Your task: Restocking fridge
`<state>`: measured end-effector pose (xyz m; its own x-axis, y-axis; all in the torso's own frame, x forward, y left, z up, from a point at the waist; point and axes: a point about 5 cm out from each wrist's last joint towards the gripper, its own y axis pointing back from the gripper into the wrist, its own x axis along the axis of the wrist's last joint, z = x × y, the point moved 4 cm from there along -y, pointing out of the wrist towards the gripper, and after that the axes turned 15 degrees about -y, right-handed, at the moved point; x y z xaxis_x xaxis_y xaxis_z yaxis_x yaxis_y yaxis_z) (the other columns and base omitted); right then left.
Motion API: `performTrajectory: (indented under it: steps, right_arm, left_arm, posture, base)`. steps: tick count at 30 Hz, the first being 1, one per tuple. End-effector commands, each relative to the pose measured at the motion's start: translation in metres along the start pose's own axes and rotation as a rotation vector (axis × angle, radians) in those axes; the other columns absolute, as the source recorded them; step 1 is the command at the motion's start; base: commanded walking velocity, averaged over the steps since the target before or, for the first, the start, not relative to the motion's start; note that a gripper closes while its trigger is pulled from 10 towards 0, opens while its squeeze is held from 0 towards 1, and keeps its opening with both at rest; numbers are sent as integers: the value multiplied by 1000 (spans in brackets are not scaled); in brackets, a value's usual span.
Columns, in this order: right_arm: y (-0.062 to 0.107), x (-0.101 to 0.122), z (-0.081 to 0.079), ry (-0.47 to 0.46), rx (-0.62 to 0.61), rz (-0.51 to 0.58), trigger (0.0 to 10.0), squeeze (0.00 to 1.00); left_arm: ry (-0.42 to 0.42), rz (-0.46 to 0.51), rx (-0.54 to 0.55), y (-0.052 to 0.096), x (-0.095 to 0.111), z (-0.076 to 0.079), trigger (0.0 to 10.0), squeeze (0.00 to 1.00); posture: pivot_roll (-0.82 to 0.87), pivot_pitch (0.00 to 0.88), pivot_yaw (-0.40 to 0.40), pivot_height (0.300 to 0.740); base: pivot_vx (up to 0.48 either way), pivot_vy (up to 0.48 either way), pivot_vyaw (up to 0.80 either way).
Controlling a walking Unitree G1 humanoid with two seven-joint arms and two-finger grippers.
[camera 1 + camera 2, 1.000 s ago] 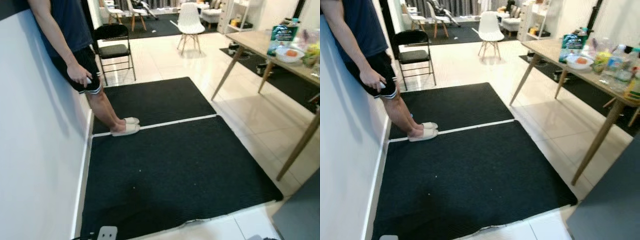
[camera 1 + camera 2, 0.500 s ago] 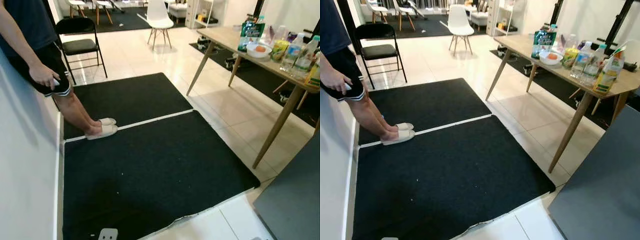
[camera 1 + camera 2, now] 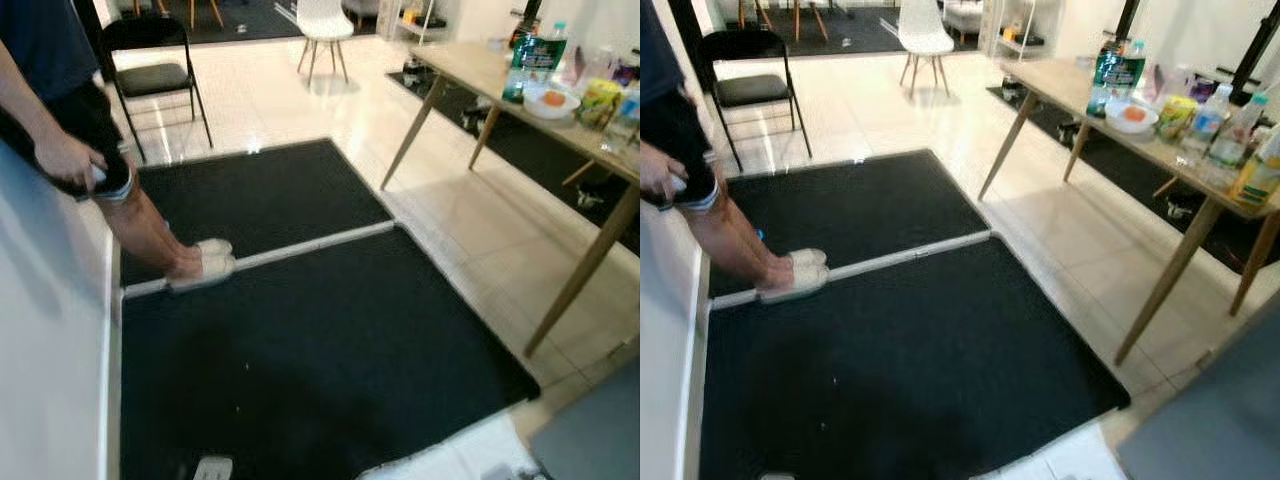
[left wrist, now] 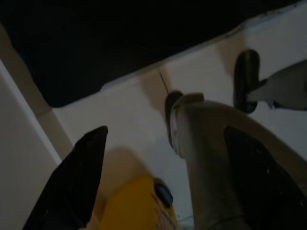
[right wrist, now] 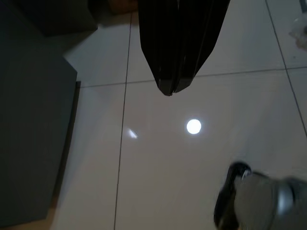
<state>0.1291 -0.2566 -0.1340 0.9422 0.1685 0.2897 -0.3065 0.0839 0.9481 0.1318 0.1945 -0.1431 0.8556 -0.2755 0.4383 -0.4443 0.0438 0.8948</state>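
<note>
A wooden table (image 3: 1065, 85) at the right carries the groceries: a green packet (image 3: 1110, 65), a white bowl (image 3: 1132, 117) with something orange in it, clear bottles (image 3: 1210, 120) and a yellow bottle (image 3: 1260, 170). A dark grey flat surface (image 3: 1215, 420) fills the near right corner. My left gripper (image 4: 165, 132) hangs low over the white floor, fingers wide apart. A yellow object (image 4: 136, 208) shows near their base; whether it touches them I cannot tell. My right gripper (image 5: 168, 88) hangs shut over white tiles beside a dark grey panel (image 5: 29, 120).
A person (image 3: 680, 170) in white slippers (image 3: 792, 275) leans on the left wall, a small device in hand. Two black mats (image 3: 890, 370) cover the floor ahead. A black folding chair (image 3: 740, 85) and a white chair (image 3: 923, 30) stand further back. My own foot (image 5: 259, 201) is beside the right gripper.
The camera has swung and the picture is blurred, so the table and mats sit differently in frame. The person stands in the same spot. Nothing was grasped or let go.
</note>
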Motion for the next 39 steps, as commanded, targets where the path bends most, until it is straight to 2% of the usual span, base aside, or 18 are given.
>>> performTrajectory:
  steps: [1,39]
  right_arm:
    - [0,1,2,4,-6,2,10000,0]
    - [0,0,2,19,-18,-5,10000,0]
  left_arm:
    - [-7,-44,-28,2,-13,8,10000,0]
    - [-7,-34,-39,0,-9,12,10000,0]
  posture:
    - [-88,12,-40,740]
    - [-92,10,-46,740]
  base:
    - [319,0,0]
    - [319,0,0]
